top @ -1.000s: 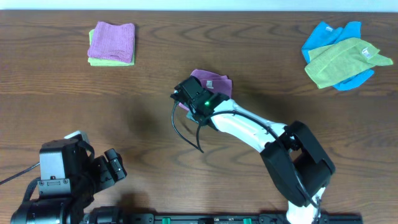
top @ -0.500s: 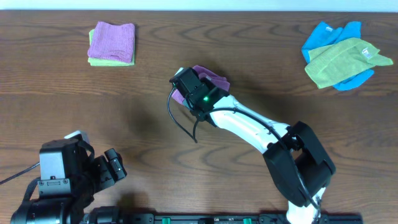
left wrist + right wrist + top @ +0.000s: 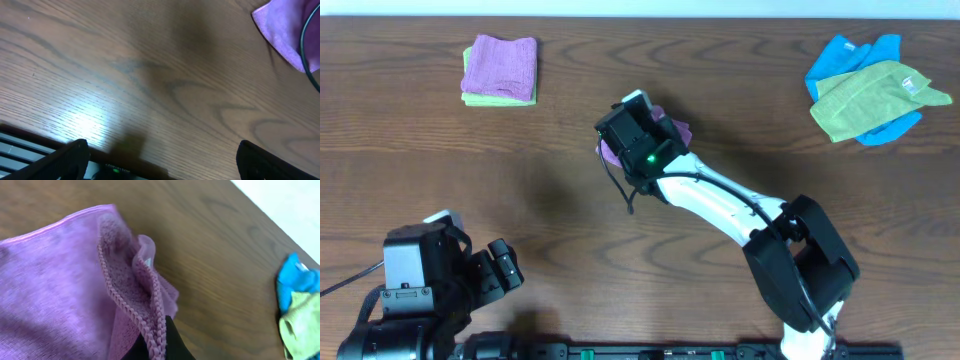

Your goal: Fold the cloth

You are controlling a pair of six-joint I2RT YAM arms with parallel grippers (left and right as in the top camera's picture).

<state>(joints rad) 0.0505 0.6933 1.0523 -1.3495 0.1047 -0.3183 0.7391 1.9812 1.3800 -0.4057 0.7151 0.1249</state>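
Note:
The violet-purple cloth (image 3: 672,131) lies folded small at the table's middle, mostly hidden under my right wrist in the overhead view. In the right wrist view the cloth (image 3: 55,280) fills the left half, its stitched edges bunched and running down into my right gripper (image 3: 157,342), which is shut on them. A small white tag (image 3: 146,261) shows among the folds. A corner of the cloth (image 3: 287,30) shows at the top right of the left wrist view. My left gripper (image 3: 162,162) is open and empty over bare wood near the table's front left.
A folded pinker purple cloth on a lime-green one (image 3: 500,70) sits at the back left. A loose pile of blue and green cloths (image 3: 875,88) lies at the back right, also in the right wrist view (image 3: 300,310). A black cable (image 3: 615,185) hangs off the right arm.
My right gripper has moved toward the far side of the table and turned, drawing the cloth's edge with it; less cloth shows beside the wrist. The left arm has not moved.

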